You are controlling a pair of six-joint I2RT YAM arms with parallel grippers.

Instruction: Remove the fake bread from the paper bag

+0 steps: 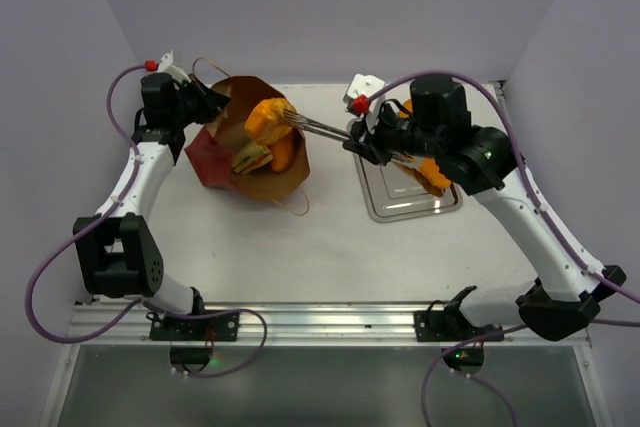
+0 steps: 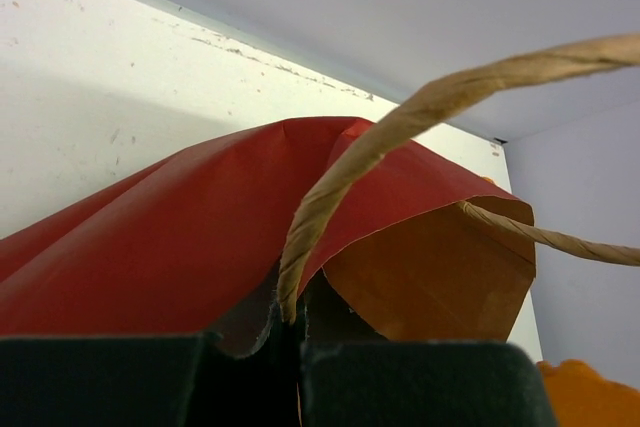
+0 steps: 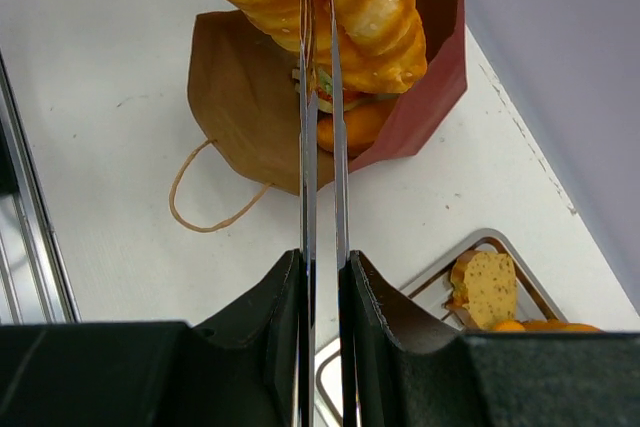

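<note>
While the left gripper (image 2: 296, 345) was clamped on the rim of the paper bag (image 1: 214, 163), the right gripper (image 3: 322, 269) was closed on steel tongs (image 1: 322, 127) that pinched a golden loaf (image 1: 265, 119) at the bag's mouth; a sandwich (image 1: 252, 158) lay inside, more bread (image 1: 431, 176) on the tray (image 1: 398, 210).

White-and-black left arm (image 1: 138, 172) and right arm (image 1: 540, 237) carry purple cables (image 1: 30, 302).
The right gripper (image 1: 349, 139) holds long, thin silver tongs.
</note>
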